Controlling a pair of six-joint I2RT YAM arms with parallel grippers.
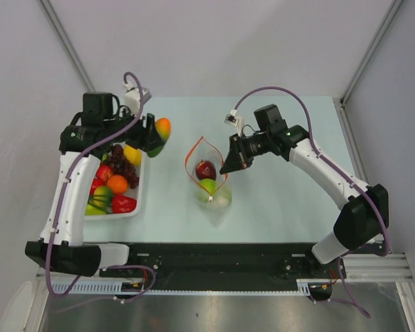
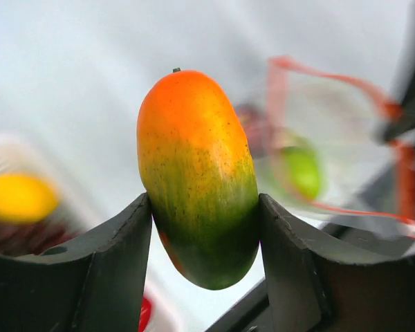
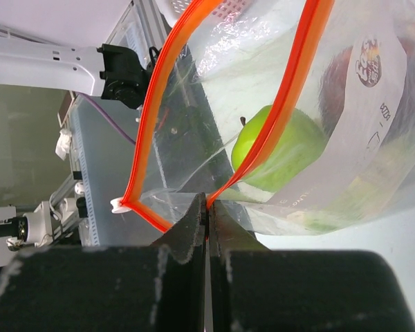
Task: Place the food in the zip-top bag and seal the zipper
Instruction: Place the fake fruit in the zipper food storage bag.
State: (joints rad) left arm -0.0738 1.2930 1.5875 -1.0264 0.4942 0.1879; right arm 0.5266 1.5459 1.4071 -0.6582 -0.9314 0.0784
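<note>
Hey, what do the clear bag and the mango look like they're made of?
Bag: thin clear plastic film, glossy; the green apple shows through it and it creases. Mango: likely moulded plastic or foam, matte painted finish; its orange-to-green skin looks too smooth and even for real fruit.

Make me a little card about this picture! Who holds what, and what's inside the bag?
left pincer: shut on the mango
right pincer: shut on the zip-top bag at its mouth edge
zipper: open
in the bag: red fruit, green apple
in the tray: grapes, orange, other pieces
</note>
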